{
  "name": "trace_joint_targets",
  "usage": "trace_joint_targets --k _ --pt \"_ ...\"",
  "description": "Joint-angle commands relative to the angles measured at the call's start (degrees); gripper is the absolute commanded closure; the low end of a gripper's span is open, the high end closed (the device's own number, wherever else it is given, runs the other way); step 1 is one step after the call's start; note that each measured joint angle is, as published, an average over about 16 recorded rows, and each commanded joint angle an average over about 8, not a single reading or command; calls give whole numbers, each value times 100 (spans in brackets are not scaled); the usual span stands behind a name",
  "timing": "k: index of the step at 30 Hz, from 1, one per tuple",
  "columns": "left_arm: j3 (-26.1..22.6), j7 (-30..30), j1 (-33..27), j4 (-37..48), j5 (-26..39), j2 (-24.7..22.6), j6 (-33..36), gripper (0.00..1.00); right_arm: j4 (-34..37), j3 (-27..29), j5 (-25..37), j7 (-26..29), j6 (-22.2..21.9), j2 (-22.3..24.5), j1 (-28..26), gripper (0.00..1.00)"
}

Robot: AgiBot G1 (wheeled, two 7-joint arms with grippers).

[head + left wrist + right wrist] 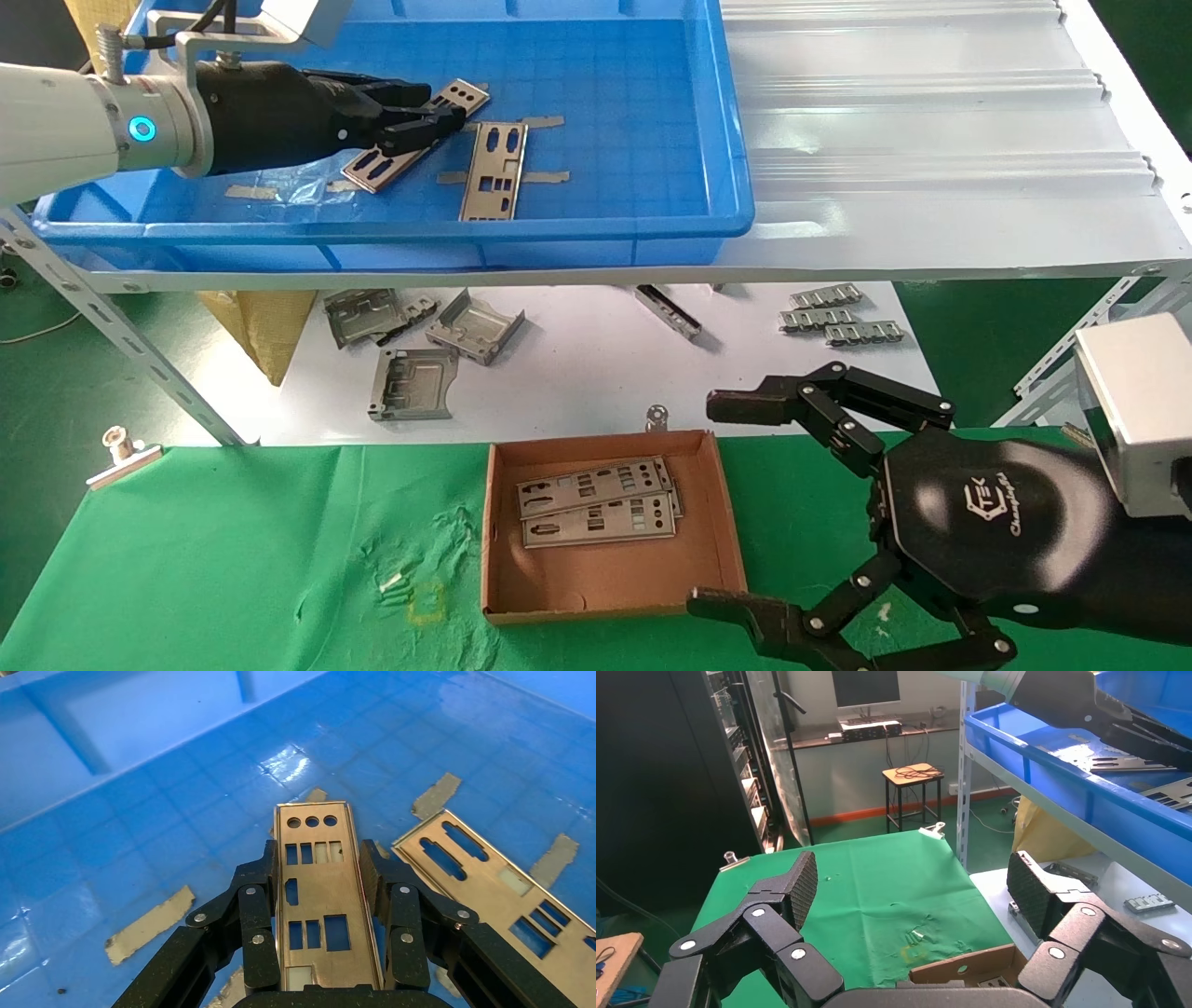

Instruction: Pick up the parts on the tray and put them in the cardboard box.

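— Where do we stand with our left gripper?

— It's inside the tray, fingers clamped on the long edges of one part. A second part lies just beside it on the blue floor.

— And our right gripper?

— It hovers spread wide, holding nothing, just beside the cardboard box, where we see three plates lying overlapped.

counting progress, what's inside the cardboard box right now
Three parts lie overlapped inside the cardboard box.
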State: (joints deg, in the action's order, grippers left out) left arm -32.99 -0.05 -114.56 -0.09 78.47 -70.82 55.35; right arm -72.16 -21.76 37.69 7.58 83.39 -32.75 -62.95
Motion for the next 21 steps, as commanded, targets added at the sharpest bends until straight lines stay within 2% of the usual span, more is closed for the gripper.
trace_joint_targets --k 1,9,17,21 --pt "-4 -9 5 14 5 -4 -31 100 0 0 0 0 0 0 0 0" --pt "69 60 -101 -95 -99 21 32 100 0 0 0 0 0 0 0 0" --pt "168 165 -271 -209 -248 144 566 100 0 -1 0 0 0 0 0 0" --pt "197 237 -325 -271 -300 220 1045 100 0 -1 -1 0 0 0 0 0"
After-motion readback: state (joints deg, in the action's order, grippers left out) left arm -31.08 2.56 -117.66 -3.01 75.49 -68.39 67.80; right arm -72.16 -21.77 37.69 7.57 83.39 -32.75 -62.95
